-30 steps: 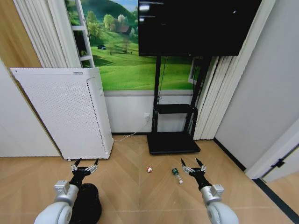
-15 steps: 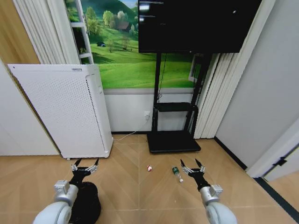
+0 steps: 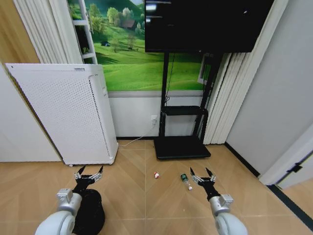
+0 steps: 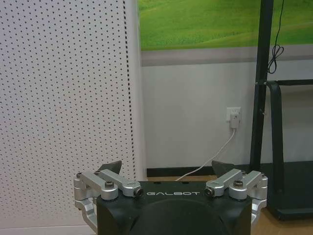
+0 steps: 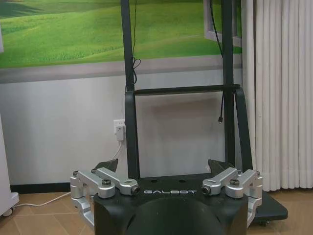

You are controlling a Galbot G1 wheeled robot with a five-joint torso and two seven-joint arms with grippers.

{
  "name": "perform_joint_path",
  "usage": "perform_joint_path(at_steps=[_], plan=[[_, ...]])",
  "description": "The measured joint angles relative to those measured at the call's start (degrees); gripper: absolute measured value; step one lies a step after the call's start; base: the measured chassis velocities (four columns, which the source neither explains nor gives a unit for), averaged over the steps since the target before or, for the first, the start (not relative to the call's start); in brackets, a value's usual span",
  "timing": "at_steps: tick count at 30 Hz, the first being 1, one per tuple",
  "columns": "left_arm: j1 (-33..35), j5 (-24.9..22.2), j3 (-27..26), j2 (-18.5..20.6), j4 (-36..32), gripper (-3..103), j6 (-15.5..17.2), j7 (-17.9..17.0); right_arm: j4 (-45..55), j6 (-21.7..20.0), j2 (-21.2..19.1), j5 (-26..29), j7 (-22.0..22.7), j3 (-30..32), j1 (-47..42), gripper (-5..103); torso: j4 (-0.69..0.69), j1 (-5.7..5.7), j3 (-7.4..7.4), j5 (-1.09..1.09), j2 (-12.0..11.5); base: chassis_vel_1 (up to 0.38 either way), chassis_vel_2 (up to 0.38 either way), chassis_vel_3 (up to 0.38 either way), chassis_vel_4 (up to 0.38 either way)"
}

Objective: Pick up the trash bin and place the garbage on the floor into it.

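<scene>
While both arms hang low at the bottom of the head view, you have the left hand [image 3: 88,174] right over the trash bin [image 3: 91,213], and that is the relation your pick turns on. The bin sits at the lower left of the frame, just below and slightly right of that hand, partly covered by the left forearm. It stands upright on the wooden floor [image 3: 132,196], so its long axis runs vertical and its rim faces up toward the hand. The left arm is clearly the nearer one. The left hand is spread wide and empty, as the left wrist view confirms, where the left hand [image 4: 166,169] has nothing between its fingers.

The bin looks small, round and black, with a dark textured wall; its inside you cannot make out from here.

The right hand [image 3: 203,175] sits at the lower middle-right of the frame, also spread apart and empty, as the right hand [image 5: 164,166] shows in its own view. A small clear bottle [image 3: 185,181] with a green label lies on the floor just to its left, its long axis running roughly from upper left to lower right. A tiny white-and-red scrap [image 3: 156,175] lies further left, between the two hands.

The white perforated appliance [image 3: 63,115] stands behind the bin, well apart from it.
</scene>
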Motion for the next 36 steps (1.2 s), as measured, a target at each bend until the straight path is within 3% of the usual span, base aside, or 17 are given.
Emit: perform_joint_path(at_steps=[36], plan=[[-0.7, 1.3, 0.5, -1.6, 1.0, 100, -0.2, -0.1, -1.2, -0.2, -0.7, 1.3, 0.6, -0.3, 1.0, 100, 0.00, -1.81, -6.08, 0.00, -7.9, 0.000, 0.000, 0.000, 0.000]])
